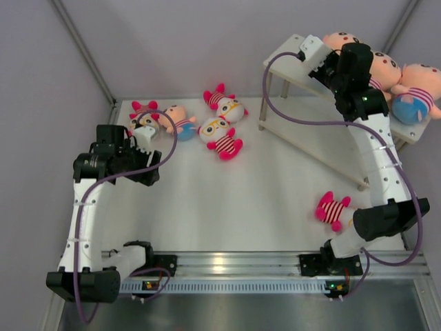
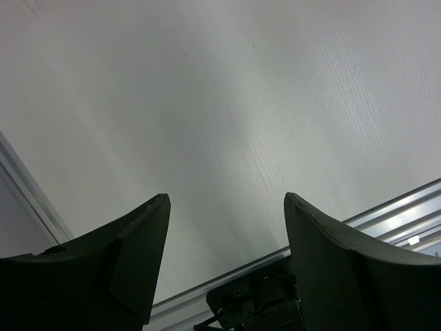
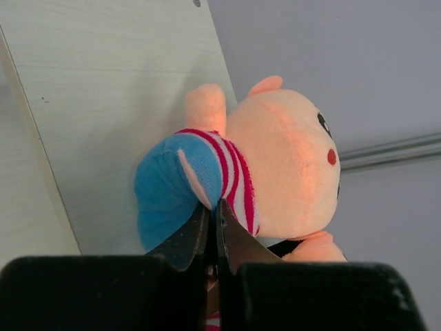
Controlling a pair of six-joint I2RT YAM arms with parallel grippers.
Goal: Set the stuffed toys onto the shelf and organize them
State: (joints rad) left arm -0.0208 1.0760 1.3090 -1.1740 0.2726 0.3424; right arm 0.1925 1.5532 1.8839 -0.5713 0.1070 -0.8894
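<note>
Your right tool (image 3: 212,212) is all but closed, its tips seemingly pinching the striped shirt of a peach doll (image 3: 275,165); that doll lies on the top board of the shelf (image 3: 103,89) at 2 o'clock, two more peach dolls (image 1: 417,93) beside it; your left tool (image 2: 226,200) gapes wide, empty, over the tabletop (image 2: 241,103) at 9 o'clock; four loose dolls (image 1: 219,134) cluster at 12 o'clock; one pink doll (image 1: 333,209) lies at 4 o'clock.

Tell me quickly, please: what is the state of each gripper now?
Left gripper: open, holding nothing.
Right gripper: closed on the peach doll, against the shelf.
</note>
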